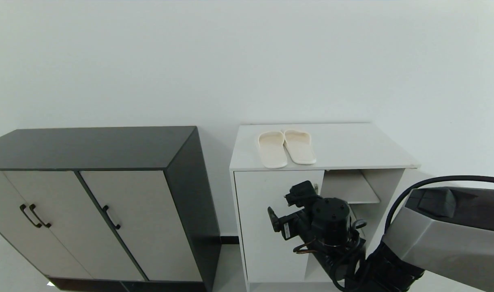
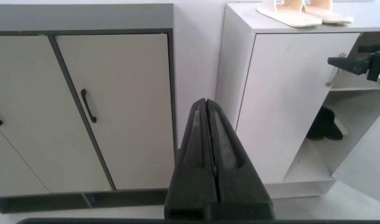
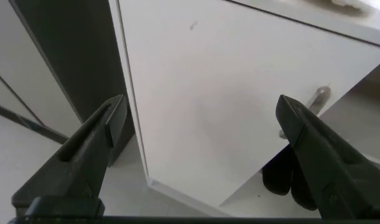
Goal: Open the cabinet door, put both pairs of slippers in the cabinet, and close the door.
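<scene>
A cream pair of slippers lies on top of the white cabinet, also seen in the left wrist view. A dark pair of slippers stands inside on the bottom shelf, on the open right side. The cabinet's left door is flat against the front, with its metal handle at the inner edge. My right gripper is open just in front of that door, its fingers spread wide across it. My left gripper is shut on nothing, held back from both cabinets.
A dark cabinet with beige doors and black handles stands left of the white one, a narrow gap between them. A white wall runs behind. A shelf divides the open compartment. Pale floor lies in front.
</scene>
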Controlling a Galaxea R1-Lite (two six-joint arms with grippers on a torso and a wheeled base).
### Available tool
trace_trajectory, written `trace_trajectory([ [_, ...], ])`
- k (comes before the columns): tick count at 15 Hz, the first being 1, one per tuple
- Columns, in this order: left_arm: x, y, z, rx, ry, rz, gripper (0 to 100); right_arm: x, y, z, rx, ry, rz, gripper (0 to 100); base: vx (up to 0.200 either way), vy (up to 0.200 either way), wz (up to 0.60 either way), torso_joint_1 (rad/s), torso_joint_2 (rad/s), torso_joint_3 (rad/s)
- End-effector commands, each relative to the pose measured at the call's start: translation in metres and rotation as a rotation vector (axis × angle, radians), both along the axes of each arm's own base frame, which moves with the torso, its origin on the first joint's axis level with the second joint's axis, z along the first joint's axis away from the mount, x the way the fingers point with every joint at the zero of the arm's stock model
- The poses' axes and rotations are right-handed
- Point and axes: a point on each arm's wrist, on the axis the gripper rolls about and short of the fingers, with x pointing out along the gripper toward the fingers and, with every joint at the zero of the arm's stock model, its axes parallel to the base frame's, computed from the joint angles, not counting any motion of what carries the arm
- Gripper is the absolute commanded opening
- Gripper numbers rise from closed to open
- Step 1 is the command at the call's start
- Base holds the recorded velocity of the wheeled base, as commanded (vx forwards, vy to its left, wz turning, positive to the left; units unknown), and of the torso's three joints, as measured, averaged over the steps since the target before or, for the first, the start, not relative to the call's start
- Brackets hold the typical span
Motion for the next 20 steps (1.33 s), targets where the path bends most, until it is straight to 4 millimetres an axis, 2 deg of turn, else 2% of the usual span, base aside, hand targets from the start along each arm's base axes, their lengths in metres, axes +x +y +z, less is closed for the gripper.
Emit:
trace_trajectory([
  [1, 0.0, 0.0, 0.0, 0.0, 0.0, -0.001, 0, 0.006, 0.001, 0.022, 0.034, -0.037, -0.008, 100, 0.0, 0.0, 0.0, 0.036, -0.06, -0.036],
  [2, 0.0, 0.0, 0.0, 0.0, 0.0, 0.001, 0, 0.007, 0.002, 0.058, 0.013, 0.027, -0.012, 100, 0.0, 0.0, 0.0, 0.0, 0.0, 0.0],
  [3, 0.0, 0.0, 0.0, 0.0, 0.0, -0.001, 0, 0.005, 0.0, 0.081, 0.037, 0.089, -0.028, 100, 0.0, 0.0, 0.0, 0.0, 0.0, 0.0],
  [4, 0.0, 0.0, 0.0, 0.0, 0.0, -0.001, 0, 0.004, -0.002, 0.092, 0.053, 0.121, -0.039, 100, 0.0, 0.0, 0.0, 0.0, 0.0, 0.0],
  [5, 0.0, 0.0, 0.0, -0.001, 0.0, 0.002, 0, 0.0, -0.005, 0.114, 0.107, 0.17, -0.072, 100, 0.0, 0.0, 0.0, 0.0, 0.0, 0.0],
  [7, 0.0, 0.0, 0.0, 0.0, 0.0, 0.001, 0, 0.002, -0.009, 0.132, 0.154, 0.145, -0.127, 100, 0.0, 0.0, 0.0, 0.0, 0.0, 0.0],
  [10, 0.0, 0.0, 0.0, -0.001, 0.0, -0.001, 0, 0.005, -0.011, 0.139, 0.175, 0.112, -0.168, 100, 0.0, 0.0, 0.0, 0.0, 0.0, 0.0],
  [15, 0.0, 0.0, 0.0, -0.001, 0.0, -0.001, 0, 0.017, -0.012, 0.127, 0.172, 0.105, -0.191, 100, 0.2, 0.0, 0.0, 0.001, 0.0, 0.003],
  [20, 0.0, 0.0, 0.0, -0.001, 0.0, -0.001, 0, 0.017, -0.012, 0.121, 0.15, 0.097, -0.186, 100, 0.2, 0.0, 0.0, 0.006, 0.01, -0.001],
])
